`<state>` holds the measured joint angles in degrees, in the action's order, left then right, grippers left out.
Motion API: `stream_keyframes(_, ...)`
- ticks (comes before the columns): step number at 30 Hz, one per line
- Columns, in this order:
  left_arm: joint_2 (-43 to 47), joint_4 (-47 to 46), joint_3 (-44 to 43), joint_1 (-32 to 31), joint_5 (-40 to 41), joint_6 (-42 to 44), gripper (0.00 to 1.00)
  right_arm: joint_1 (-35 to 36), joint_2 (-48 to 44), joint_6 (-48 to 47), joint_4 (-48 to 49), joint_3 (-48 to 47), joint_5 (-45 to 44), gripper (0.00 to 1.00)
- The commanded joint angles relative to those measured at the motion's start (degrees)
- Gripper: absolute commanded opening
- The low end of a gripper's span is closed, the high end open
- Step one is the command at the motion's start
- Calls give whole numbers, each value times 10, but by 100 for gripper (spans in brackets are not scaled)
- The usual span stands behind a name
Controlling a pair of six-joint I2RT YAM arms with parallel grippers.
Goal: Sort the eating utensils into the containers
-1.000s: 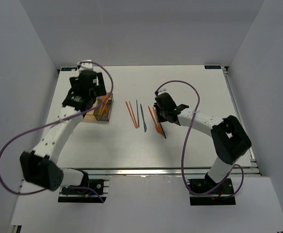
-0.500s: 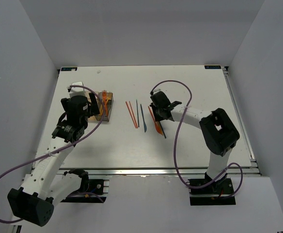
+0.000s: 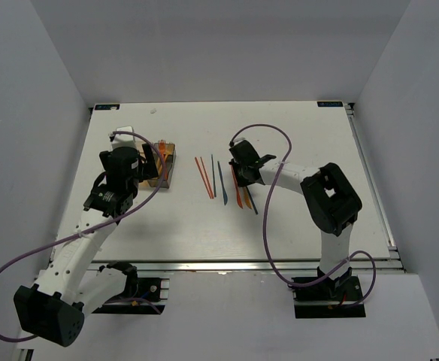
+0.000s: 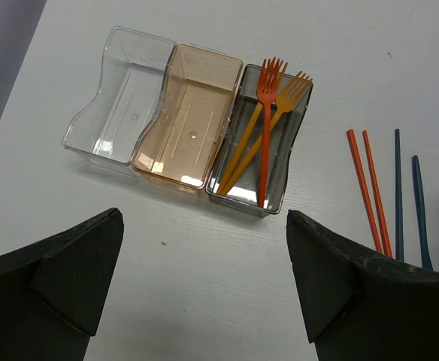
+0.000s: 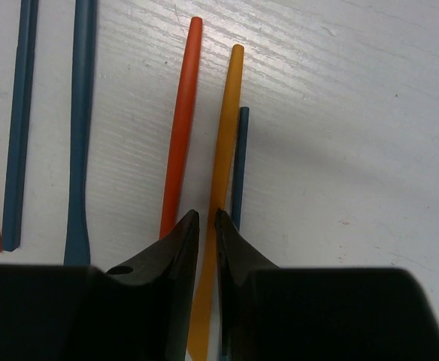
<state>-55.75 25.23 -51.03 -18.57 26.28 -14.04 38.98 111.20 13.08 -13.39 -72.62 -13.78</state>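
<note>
My right pincer (image 5: 207,226) sits almost shut around the yellow stick (image 5: 231,98) on the table (image 5: 340,150). I can't tell if it pinches yet. I must squeeze only that one, then lift straight. My left pincer (image 4: 204,218) hangs wide open above the bins (image 4: 197,105).

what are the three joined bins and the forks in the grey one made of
The bins: likely thin moulded plastic, see-through and glossy, judging by bright glints on their walls and the table showing through. The forks: probably hard plastic, opaque orange shades, smooth with a faint sheen.
</note>
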Motion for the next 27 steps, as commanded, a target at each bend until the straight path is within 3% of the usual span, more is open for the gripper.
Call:
stream_keyframes(1, 9, -8, 7, -2, -13, -5, 98, -2, 8, -1, -4, -17, -13, 21)
stream_keyframes(16, 3, 0, 1, -2, -37, -12, 98, -5, 33, 12, -6, 6, -17, 23)
stream_keyframes(18, -1, 3, -2, -2, -48, -16, 98, -6, 32, 15, -4, 11, -9, 20)
stream_keyframes(19, -2, 4, -7, -2, -54, -25, 98, -5, 28, 18, -1, 15, -7, 14)
stream_keyframes(20, -2, 6, -10, -2, -73, -30, 98, -5, 25, 19, -1, 15, -6, 0)
stream_keyframes(24, -5, -23, -8, -2, -168, -83, 98, -5, 5, 23, 2, 8, -3, 0)
stream_keyframes(27, -14, -107, 28, -2, -265, -170, 98, -5, -29, 28, 1, -3, -8, 0)
